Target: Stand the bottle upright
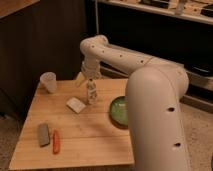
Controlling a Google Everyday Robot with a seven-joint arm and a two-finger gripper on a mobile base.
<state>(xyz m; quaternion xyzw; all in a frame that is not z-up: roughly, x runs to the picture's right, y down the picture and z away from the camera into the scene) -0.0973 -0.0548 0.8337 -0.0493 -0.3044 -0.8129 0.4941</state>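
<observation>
The bottle, small, slim and pale with a whitish label, stands upright near the middle of the wooden table. My gripper hangs from the white arm directly over the bottle's top, at or just above its cap. Whether it still touches the bottle cannot be made out.
A translucent white cup stands at the table's back left. A flat white packet lies just left of the bottle. A green bowl sits to the right, partly behind my body. A grey block and an orange-red stick lie front left.
</observation>
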